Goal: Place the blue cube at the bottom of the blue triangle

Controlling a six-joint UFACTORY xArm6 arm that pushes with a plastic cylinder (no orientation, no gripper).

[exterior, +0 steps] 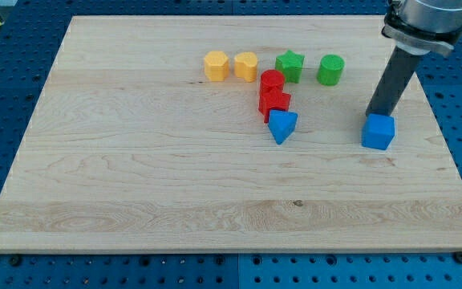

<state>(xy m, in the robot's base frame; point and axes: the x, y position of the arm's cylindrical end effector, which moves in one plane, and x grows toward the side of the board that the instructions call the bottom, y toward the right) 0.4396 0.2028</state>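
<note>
Nearest the view's bottom the wooden board point(135, 209) lies bare, a smooth surface on which a small block should slide easily. The blue cube point(378, 132) sits toward the board's right edge, roughly midway between its top and bottom edges. It looks like a light, rigid plastic piece: it should not deform or break, but being light and on slick wood it will likely skid or twist if pushed off-centre. There is nothing to grasp with, since the arm ends in a plain rod with no claw, nothing that opens or closes, and it holds nothing; so the place to bear on is the middle of a flat face. My tip point(373, 115) stands just at the cube's upper-left edge, touching or very nearly so, on the side toward the view's top. The blue triangle point(281, 126) lies well to the view's left, near the board's centre, with free space below it. Just beyond it stand the two red blocks point(273, 95), touching it. Farthest off, near the top edge, are two yellow blocks point(231, 66), the green star point(289, 66) and the green cylinder point(330, 70).
</note>
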